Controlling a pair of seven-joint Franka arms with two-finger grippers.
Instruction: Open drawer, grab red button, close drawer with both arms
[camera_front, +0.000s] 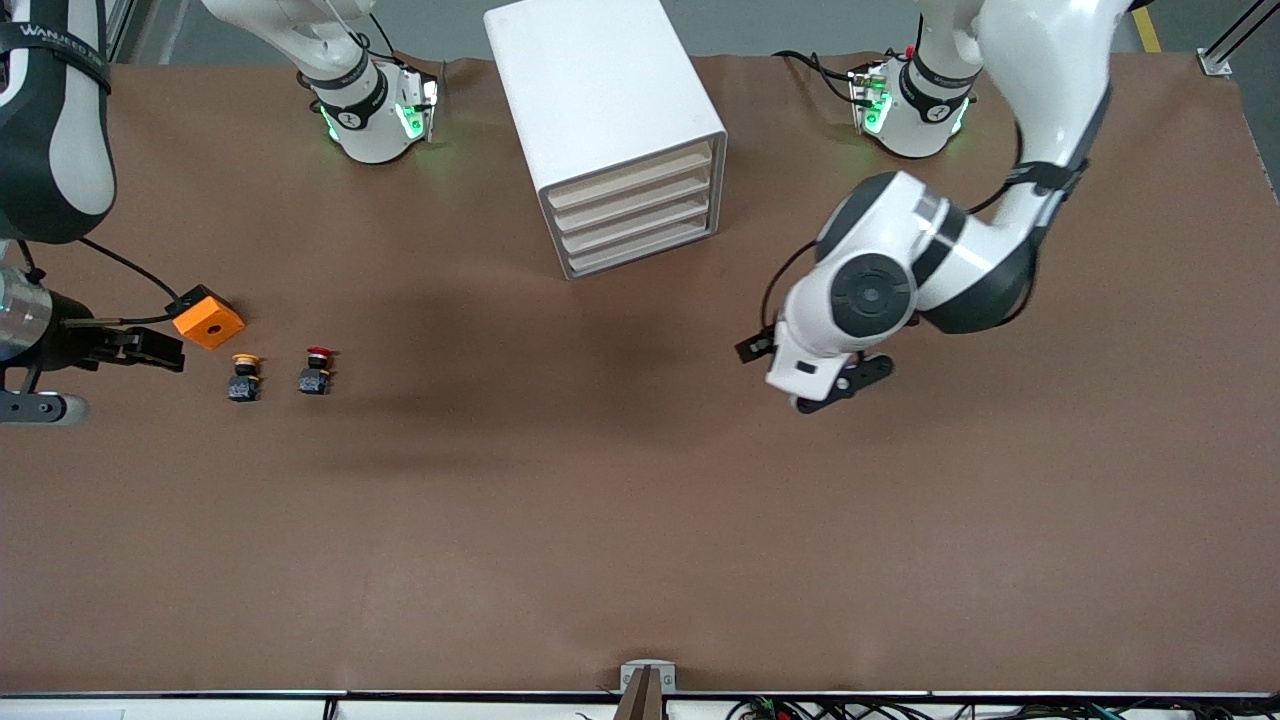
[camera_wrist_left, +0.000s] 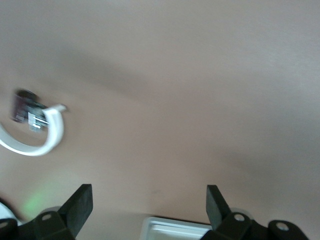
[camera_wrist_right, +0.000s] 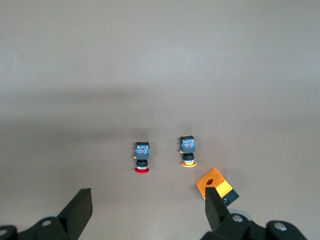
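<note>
From the front, I counted one white cabinet (camera_front: 606, 130) with four stacked drawers, the top drawer (camera_front: 632, 172) shut, two buttons and one orange block (camera_front: 209, 322) on the brown desk (camera_front: 640, 520). The red-capped button (camera_front: 316, 371) lay toward my right arm's end, beside the yellow-capped button (camera_front: 244, 376). My left pincer (camera_front: 848, 384) hung from a bent elbow over bare desk, my right pincer (camera_front: 140, 348) just beside the block; "WANJEED" showed on the arm. In my left wrist view the fingers (camera_wrist_left: 80, 205) stood spread apart, holding nothing. In my right wrist view the fingers (camera_wrist_right: 80, 212) gaped empty too.
</note>
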